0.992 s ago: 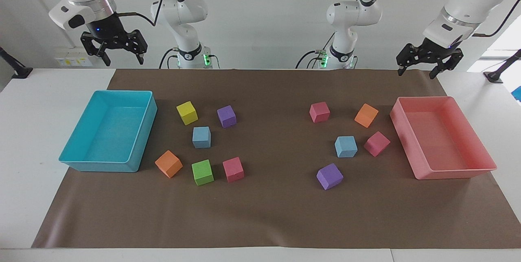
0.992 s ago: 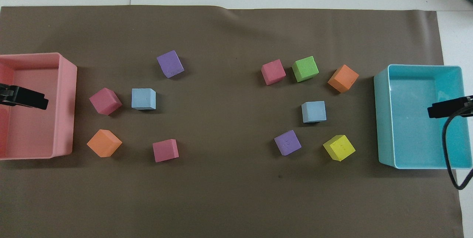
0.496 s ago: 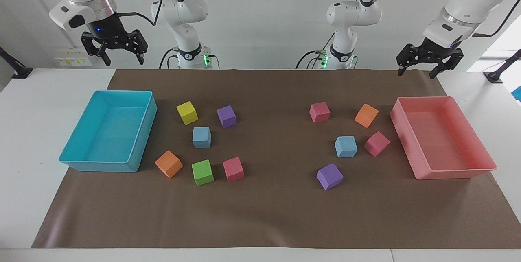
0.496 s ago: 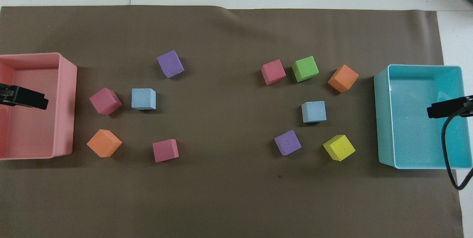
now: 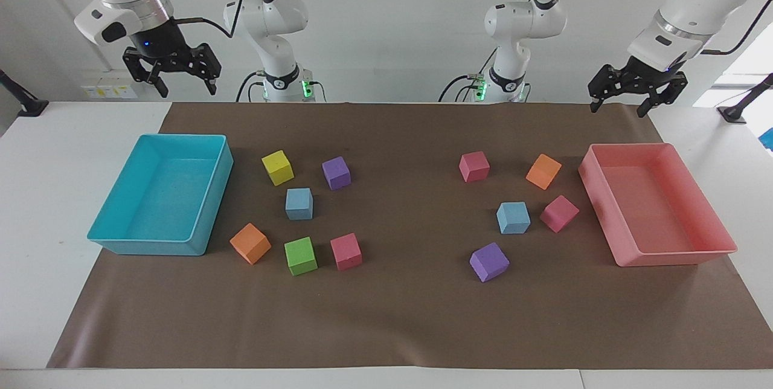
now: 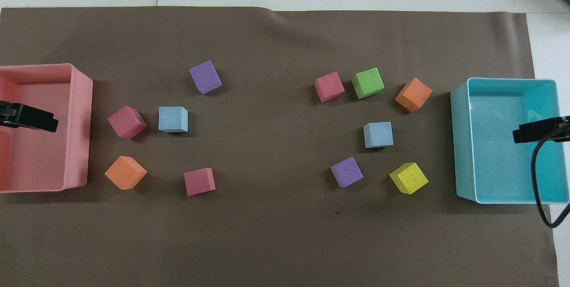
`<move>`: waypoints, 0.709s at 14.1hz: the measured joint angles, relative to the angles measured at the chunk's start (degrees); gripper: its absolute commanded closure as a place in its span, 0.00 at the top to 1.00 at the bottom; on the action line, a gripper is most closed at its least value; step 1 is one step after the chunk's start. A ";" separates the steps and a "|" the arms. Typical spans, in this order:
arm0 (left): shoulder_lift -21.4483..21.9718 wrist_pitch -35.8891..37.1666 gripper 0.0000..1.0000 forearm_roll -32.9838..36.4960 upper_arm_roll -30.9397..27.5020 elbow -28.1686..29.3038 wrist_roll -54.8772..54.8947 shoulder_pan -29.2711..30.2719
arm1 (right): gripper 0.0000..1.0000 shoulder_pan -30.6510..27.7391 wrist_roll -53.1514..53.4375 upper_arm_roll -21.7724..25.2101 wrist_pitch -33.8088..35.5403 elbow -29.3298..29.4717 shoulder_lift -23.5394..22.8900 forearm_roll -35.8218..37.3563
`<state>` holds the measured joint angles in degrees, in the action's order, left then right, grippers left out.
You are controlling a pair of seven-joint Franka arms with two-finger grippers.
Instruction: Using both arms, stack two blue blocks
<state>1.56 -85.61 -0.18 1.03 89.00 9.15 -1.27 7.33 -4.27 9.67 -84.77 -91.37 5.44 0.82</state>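
Facing view: left end effector [image 5: 638, 98] is raised over the robots' edge of the brown mat [image 5: 398, 328], above the pink tray's [image 5: 673, 256] end of the bench. Fingers are spread wide, nothing is held. Right end effector [image 5: 169, 72] is raised at the turquoise tray's [image 5: 145, 247] end, also spread wide and empty. Neither blue block is touched. One blue block [image 5: 513, 217] sits just beside a pink cube [image 5: 559, 213], toward the left arm's end. The second blue block [image 5: 299, 203] sits toward the right arm's end, between the yellow cube [image 5: 278, 167] and the green cube [image 5: 301, 255], near a purple cube [image 5: 336, 172]. The two blocks are well apart; stacking is not yet started.

Overhead view: only end effector tips are seen, the left one [image 6: 29, 117] over the pink tray [image 6: 80, 100], the right one [image 6: 534, 130] over the turquoise tray [image 6: 461, 144]. Blue blocks [image 6: 173, 119] and [image 6: 378, 134] lie flat, faces roughly square to the mat edges.

Handling, as judged: matte foam, so light, soft and not slippery. A light pinch across two opposite side faces is advised, from above. Hard squeezing is likely to deform the foam and skew placement. The clearer faces are expected to be the pair not facing the pink cube.
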 measured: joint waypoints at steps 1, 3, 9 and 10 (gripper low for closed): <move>0.00 0.00 1.00 0.00 0.00 0.00 0.00 0.00 | 1.00 -0.06 0.46 0.00 0.03 0.00 0.00 0.00; 0.00 0.00 1.00 0.00 0.00 0.00 0.00 0.00 | 1.00 -0.06 0.69 -0.01 0.03 0.00 0.00 0.00; 0.00 -0.01 1.00 0.00 0.00 0.00 0.00 0.00 | 1.00 -0.08 0.71 -0.01 0.05 0.00 0.00 0.00; 0.00 -0.03 1.00 0.00 0.00 0.00 0.00 0.00 | 1.00 -0.10 0.71 -0.01 0.07 0.00 0.00 0.00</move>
<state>1.56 -85.64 -0.18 1.03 89.00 9.15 -1.27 7.23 -3.56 9.66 -84.70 -91.37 5.44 0.82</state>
